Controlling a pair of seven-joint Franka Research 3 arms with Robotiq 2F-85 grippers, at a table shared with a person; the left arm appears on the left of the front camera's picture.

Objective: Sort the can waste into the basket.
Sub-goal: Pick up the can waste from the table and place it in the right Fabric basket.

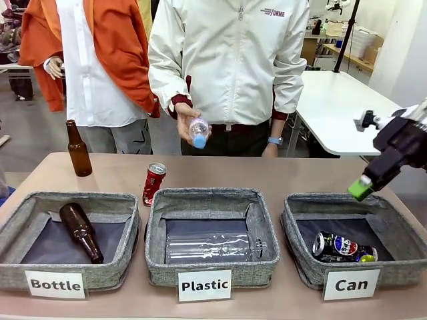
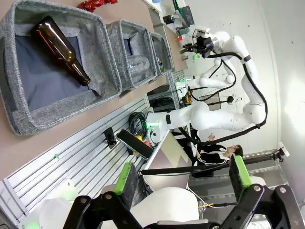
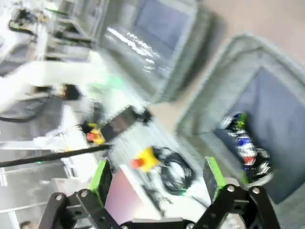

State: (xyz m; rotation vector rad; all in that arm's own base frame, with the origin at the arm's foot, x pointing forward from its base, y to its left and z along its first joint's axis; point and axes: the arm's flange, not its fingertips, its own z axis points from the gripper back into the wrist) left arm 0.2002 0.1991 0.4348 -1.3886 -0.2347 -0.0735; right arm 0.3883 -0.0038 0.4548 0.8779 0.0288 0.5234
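Observation:
A dark crushed can [image 1: 343,247] with blue, red and green marks lies inside the grey basket [image 1: 400,267] labelled "Can" at the right; the right wrist view shows this can [image 3: 245,148] blurred in its basket [image 3: 228,71]. A red crushed can [image 1: 154,183] stands on the table behind the middle basket. My right gripper [image 1: 363,187] hangs above the Can basket's far rim, its green pads [image 3: 213,174] spread wide with nothing between them. My left gripper [image 2: 181,176] is open and empty, off the table's near edge.
The "Bottle" basket [image 1: 20,263] at the left holds a brown bottle [image 1: 81,231], and another brown bottle [image 1: 79,149] stands behind it. A clear bottle [image 1: 213,248] lies in the "Plastic" basket [image 1: 212,272]. A person's hand [image 1: 187,120] holds a small plastic bottle [image 1: 198,131] above the far table edge.

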